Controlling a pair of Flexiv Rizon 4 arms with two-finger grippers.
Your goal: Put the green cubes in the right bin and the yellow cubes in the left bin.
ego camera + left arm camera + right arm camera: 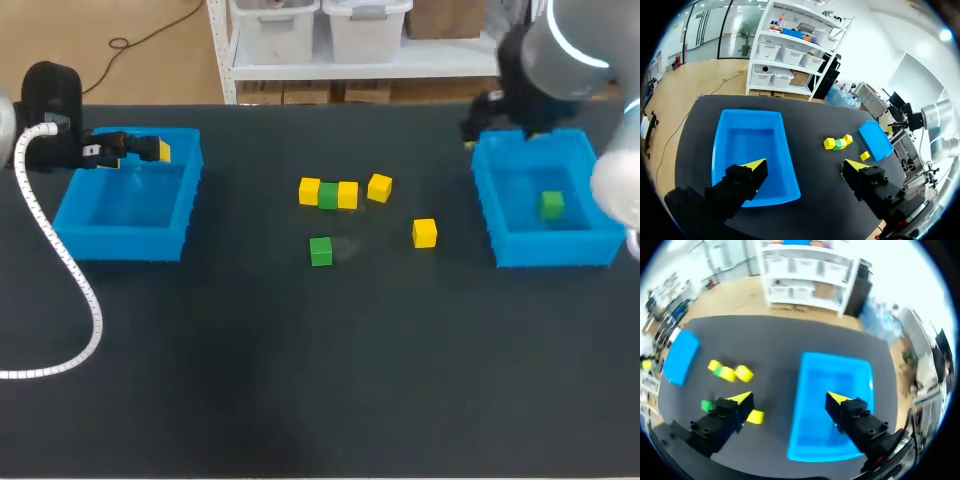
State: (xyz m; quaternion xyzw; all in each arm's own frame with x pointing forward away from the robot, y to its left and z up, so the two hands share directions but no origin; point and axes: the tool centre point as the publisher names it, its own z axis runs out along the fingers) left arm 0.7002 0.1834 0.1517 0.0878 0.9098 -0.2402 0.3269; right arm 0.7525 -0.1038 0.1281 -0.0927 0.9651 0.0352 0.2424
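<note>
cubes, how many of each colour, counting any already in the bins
yellow cubes: 4
green cubes: 3, with 1 inside the right bin
total: 7 cubes

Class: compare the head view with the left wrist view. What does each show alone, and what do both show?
Head view only: the green cube lying in the right bin. Left wrist view only: the upper shelves of the white rack. Both: the left bin and the yellow-green-yellow row of cubes.
</note>
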